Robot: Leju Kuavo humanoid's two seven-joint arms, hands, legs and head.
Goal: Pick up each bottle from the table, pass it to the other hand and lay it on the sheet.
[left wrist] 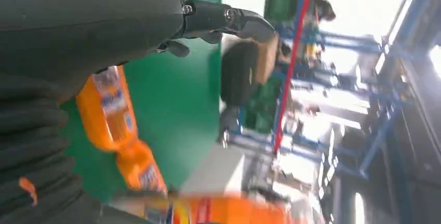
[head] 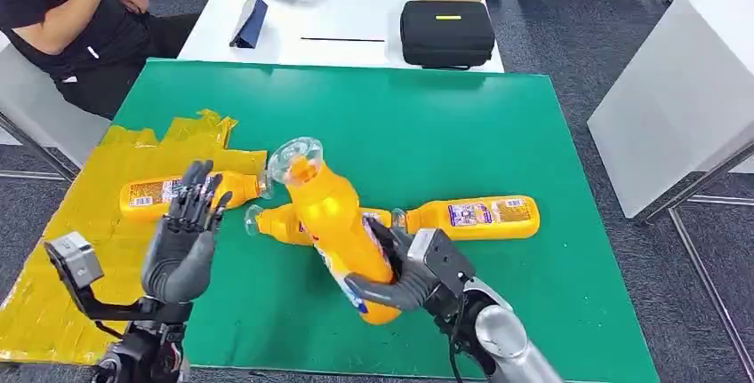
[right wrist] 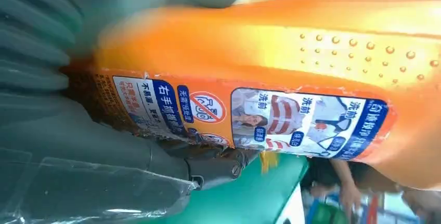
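Your right robot hand is clamped around the lower body of an orange bottle, holding it raised and tilted with its clear cap pointing up and away from you; in the right wrist view the fingers wrap under the label of that same bottle. Your left robot hand stands just beside the held bottle, on its left, palm turned toward it and fingers spread apart, holding nothing; in the left wrist view its fingers are stretched out above the green counter. Taking the held bottle as your landmark: one bottle lies beyond the left robot hand on the yellow sheet, so that one looks finished. Two more are left on the green counter: one lying partly behind the held bottle, and another lying to its right. By my reading you are at the handover of the second bottle, with the pass itself, the laying down, and two full rounds left to do.
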